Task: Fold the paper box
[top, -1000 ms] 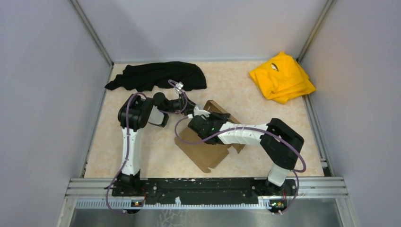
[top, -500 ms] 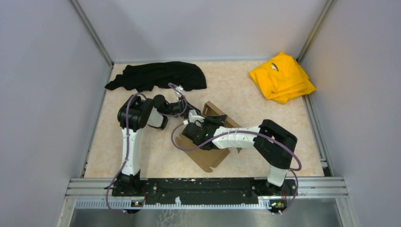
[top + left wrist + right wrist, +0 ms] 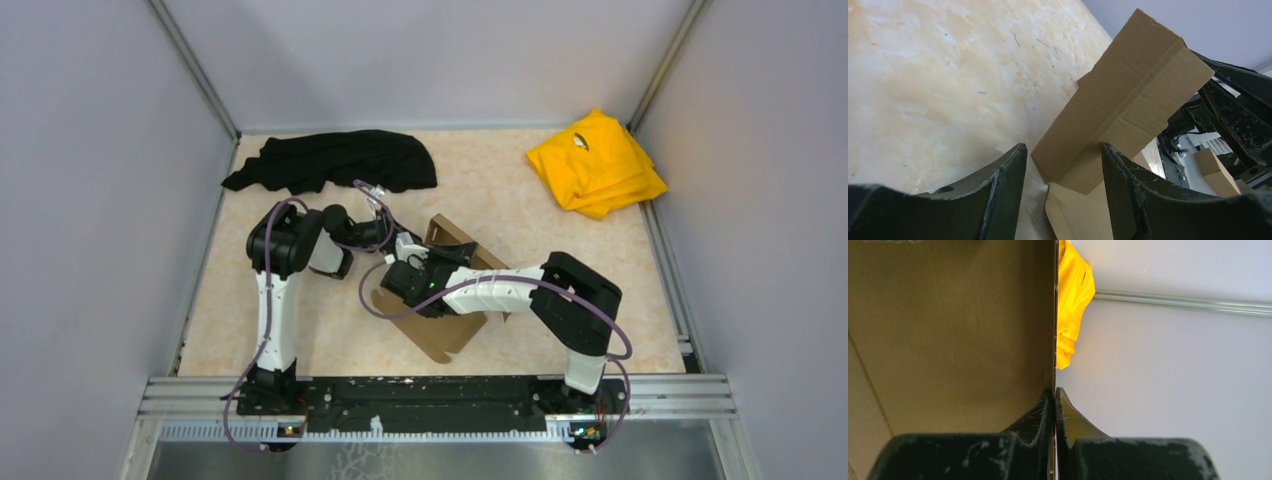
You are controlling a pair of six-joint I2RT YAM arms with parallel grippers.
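Observation:
The paper box (image 3: 441, 335) is a brown cardboard sheet lying mid-table, with one flap (image 3: 452, 236) standing up at its far side. My right gripper (image 3: 1055, 392) is shut on the thin edge of a raised cardboard panel (image 3: 948, 330), which fills the left of the right wrist view. In the top view the right gripper (image 3: 404, 270) sits over the sheet's raised flap. My left gripper (image 3: 1063, 155) is open, low over the table, with the upright flap (image 3: 1133, 85) just ahead between its fingers (image 3: 1003, 175) and untouched. The left gripper (image 3: 392, 240) is seen at the box's far-left corner.
A black cloth (image 3: 330, 160) lies at the back left and a folded yellow cloth (image 3: 595, 162) at the back right. Grey walls enclose the table on three sides. A metal rail (image 3: 440, 392) runs along the near edge by the arm bases.
My right arm has moved slightly left, still gripping the panel. The left gripper has drawn back a little.

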